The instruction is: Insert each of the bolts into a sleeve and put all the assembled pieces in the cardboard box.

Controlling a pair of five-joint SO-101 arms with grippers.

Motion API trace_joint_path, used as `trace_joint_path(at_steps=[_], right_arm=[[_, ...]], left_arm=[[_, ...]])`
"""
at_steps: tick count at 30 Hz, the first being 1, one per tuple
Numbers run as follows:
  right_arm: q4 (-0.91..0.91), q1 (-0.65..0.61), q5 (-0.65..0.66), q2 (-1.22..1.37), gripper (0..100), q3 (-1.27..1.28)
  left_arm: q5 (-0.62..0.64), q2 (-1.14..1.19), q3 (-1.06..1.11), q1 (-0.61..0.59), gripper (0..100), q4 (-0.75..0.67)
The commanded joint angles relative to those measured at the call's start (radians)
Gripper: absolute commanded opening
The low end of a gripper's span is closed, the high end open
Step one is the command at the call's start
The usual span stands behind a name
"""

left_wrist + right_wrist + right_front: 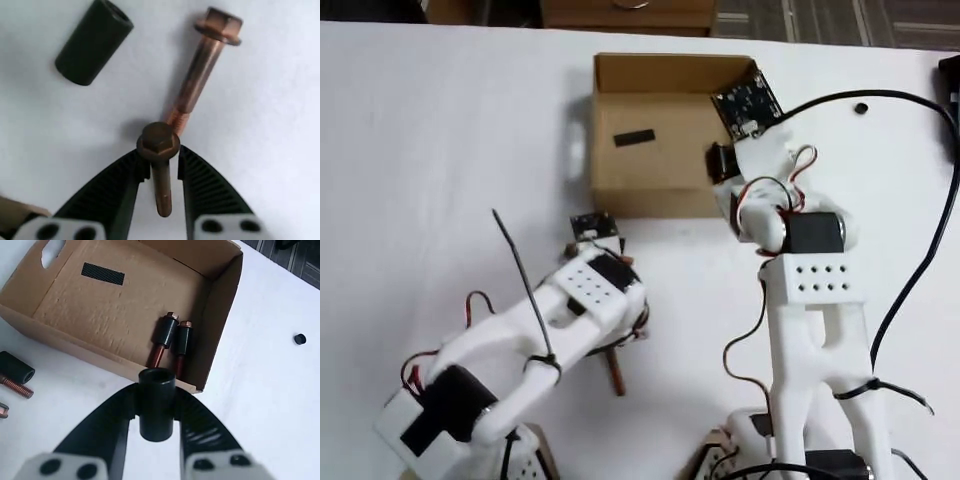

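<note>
a: what is the left pincer (160,159) up to?
b: it's clenched on the first bolt (161,187). its fingers (125,182) press both sides of the shank just under the hex head, and the head points away from the wrist.
a: what lies around it?
b: a second bolt (205,70) lies flat on the white bench (280,160), with its threaded tip right at the first bolt's head. i can't tell whether the two touch. a loose sleeve (93,42) lies on its side nearby, apart from both bolts.
a: and the right pincer (157,396)?
b: it's grasping a black sleeve (157,415) between its fingers, with the open bore turned toward the wrist camera. it sits by the corner of the cardboard box (222,310) nearest that arm.
a: is anything in the box?
b: two assembled pieces (167,335) lie side by side on its floor, close to one wall. each is a copper-coloured bolt with a black sleeve just below its head. a black patch (102,274) sits flat on the floor toward the far end.
a: anything else on the bench?
b: a small black knob (299,339), well apart from the box.
</note>
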Motion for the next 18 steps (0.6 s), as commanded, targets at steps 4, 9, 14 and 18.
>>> trace_joint_path(at_steps=[4,9,14,18], right_arm=[[-0.015,-0.002,0.009,-0.004,2.0,-0.058],[-0.015,0.01,0.009,-0.004,2.0,-0.058],[-0.015,0.01,0.009,-0.004,2.0,-0.058],[-0.015,0.008,0.009,-0.004,2.0,-0.058]], left_arm=[[-0.005,-0.005,-0.002,0.071,11,0.031],[0.002,-0.005,0.013,0.081,11,0.044],[0.029,-0.005,0.09,0.028,11,-0.034],[0.029,-0.005,0.108,-0.003,11,-0.061]])
